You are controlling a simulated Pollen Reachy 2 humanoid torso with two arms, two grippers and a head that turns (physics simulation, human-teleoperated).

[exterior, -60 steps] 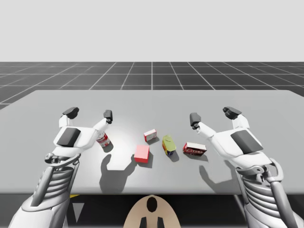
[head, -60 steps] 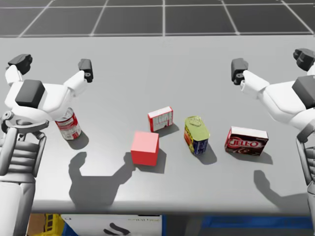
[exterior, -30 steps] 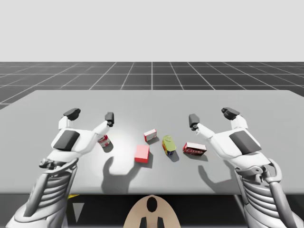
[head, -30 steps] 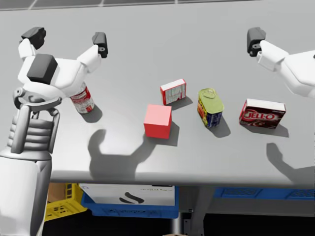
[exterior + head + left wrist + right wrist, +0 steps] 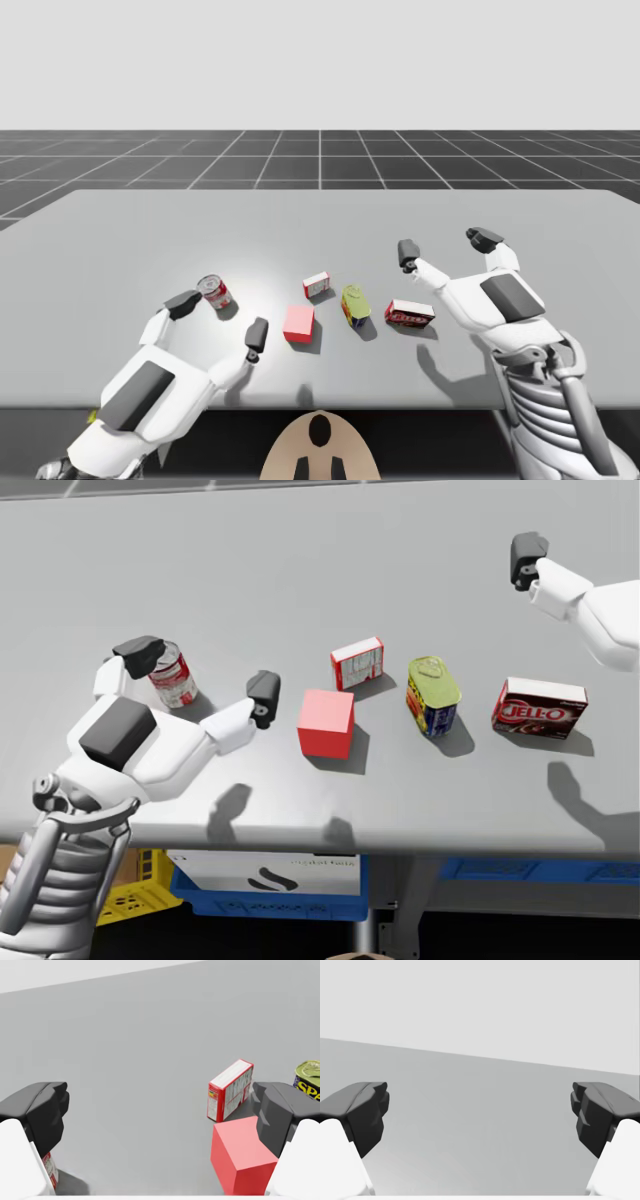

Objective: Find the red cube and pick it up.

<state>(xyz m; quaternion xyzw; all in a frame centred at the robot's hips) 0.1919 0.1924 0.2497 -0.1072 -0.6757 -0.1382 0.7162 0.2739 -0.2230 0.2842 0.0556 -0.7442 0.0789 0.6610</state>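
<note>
The red cube (image 5: 298, 322) (image 5: 325, 723) rests on the grey table (image 5: 120, 230), near its front edge. My left gripper (image 5: 220, 319) (image 5: 202, 677) is open, low over the table just left of the cube. In the left wrist view the cube (image 5: 240, 1152) lies ahead of the gripper (image 5: 160, 1115), partly inside the gap and close against one finger (image 5: 277, 1112). My right gripper (image 5: 446, 246) (image 5: 480, 1115) hangs open over bare table at the right, nothing between its fingers. One of its fingers (image 5: 527, 557) is in the head view.
A red-and-white can (image 5: 213, 292) (image 5: 172, 675) stands beside my left gripper's outer finger. Behind the cube is a small red-and-white box (image 5: 317, 285) (image 5: 231, 1089). To the right stand a yellow-and-blue tin (image 5: 354, 304) and a dark red box (image 5: 410, 315).
My left arm has drawn back to the table's front edge and lowered, its gripper now beside the cube and off the can. My head tilted down a second ago. The right arm barely moved.
</note>
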